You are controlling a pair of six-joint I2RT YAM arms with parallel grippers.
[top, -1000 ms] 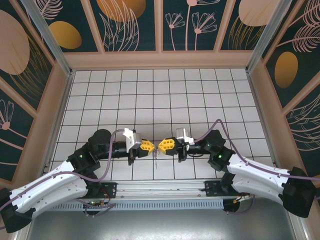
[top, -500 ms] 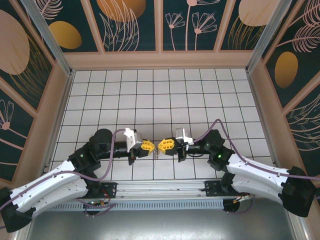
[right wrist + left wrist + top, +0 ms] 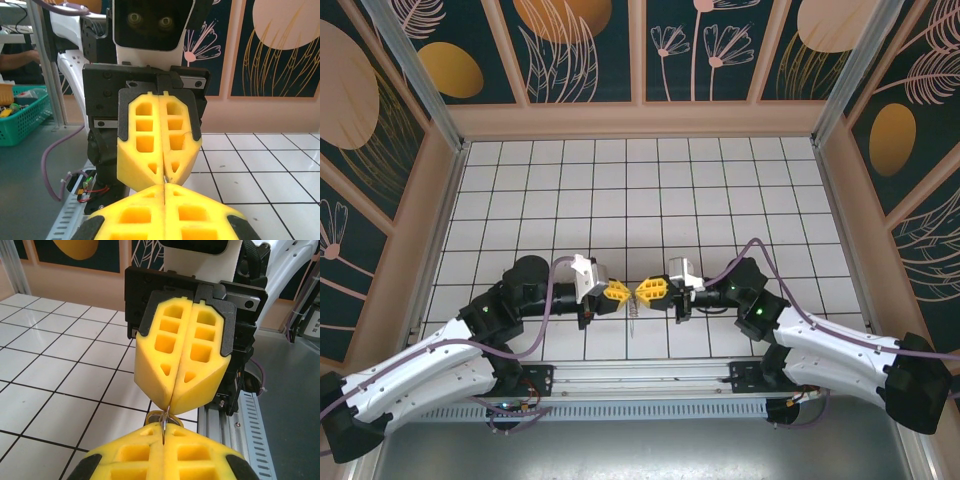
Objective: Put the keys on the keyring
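Because the left gripper [image 3: 624, 294] and the right gripper [image 3: 640, 292] meet tip to tip above the near middle of the tiled table [image 3: 720, 190], everything we care about sits in the narrow gap between them. Both pairs of jaws are pressed together, and in the left wrist view a small metal ring [image 3: 159, 415] shows just at the meeting point, with a thin metal edge running into the seam of each yellow tip. We cannot tell which piece each gripper is pinching. From above, a thin silvery piece [image 3: 634, 316], probably a chain, hangs from that same point, its long axis across the line the two grippers make. We cannot make out the strap of the keyring. Neither arm is nearer, as the metal lies straight ahead of both tips. We judge the next move turns on how the ring's plane sits against the key's head, which is too small to read here.
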